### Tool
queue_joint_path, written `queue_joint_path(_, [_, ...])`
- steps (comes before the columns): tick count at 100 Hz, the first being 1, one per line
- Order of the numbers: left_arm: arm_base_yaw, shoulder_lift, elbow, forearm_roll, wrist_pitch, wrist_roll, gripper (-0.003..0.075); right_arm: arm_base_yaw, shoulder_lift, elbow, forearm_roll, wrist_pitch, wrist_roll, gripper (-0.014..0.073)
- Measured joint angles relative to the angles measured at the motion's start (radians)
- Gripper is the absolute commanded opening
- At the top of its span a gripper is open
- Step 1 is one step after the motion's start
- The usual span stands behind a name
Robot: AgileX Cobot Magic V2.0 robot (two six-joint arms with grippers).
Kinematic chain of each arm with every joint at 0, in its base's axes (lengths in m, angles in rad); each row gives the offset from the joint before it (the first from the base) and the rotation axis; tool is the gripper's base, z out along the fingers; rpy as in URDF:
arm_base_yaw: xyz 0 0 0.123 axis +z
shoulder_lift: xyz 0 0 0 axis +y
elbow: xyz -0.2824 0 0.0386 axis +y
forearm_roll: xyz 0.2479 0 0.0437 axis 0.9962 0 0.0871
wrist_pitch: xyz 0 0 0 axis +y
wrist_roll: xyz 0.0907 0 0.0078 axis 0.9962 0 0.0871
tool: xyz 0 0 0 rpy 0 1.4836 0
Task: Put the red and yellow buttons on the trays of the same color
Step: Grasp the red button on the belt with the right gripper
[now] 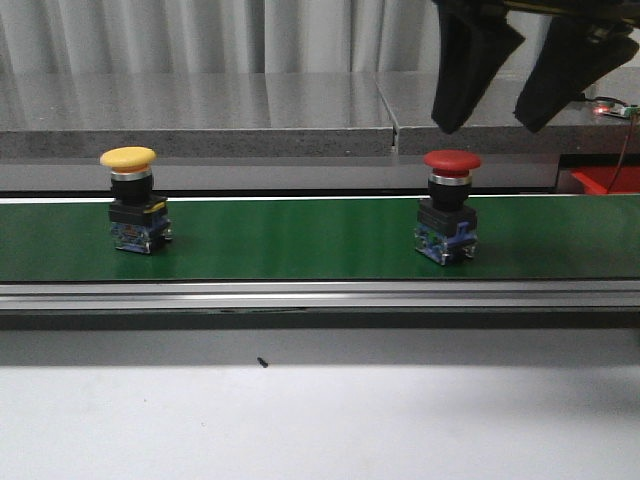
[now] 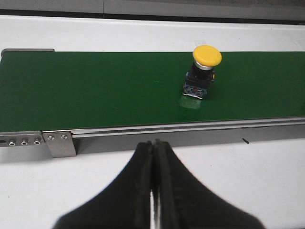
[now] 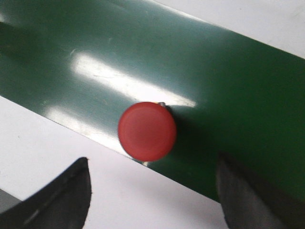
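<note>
While my right claw (image 1: 528,80) hangs spread wide above the red button (image 1: 450,206) standing on the green belt (image 1: 300,240), I judge the pick barely begun: next, descend and center. My left claw (image 2: 153,191) is pressed together, apart from the yellow button (image 2: 204,70).

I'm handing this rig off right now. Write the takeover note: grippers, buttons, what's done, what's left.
Right gripper: open, empty, hanging above the red button.
Left gripper: fingers shut, empty, short of the belt and facing the yellow button.
Both buttons stand upright on the green belt, yellow toward the robot's left, red toward its right.
Done: nothing placed.
Left: grasp and place both buttons. A red object at the front view's right edge may be the red tray; no yellow tray is visible.
</note>
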Motion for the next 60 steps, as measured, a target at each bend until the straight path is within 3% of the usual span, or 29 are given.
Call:
queue_joint_path(39, [0.0,0.0,0.0,0.0,0.0,0.0,-0.0019,0.003,0.111,-0.014,-0.003,-0.027,0.0,0.054])
queue_joint_path(60, [0.0,0.0,0.0,0.0,0.0,0.0,-0.0019,0.001,0.141,-0.014,-0.022,-0.038,0.0,0.029])
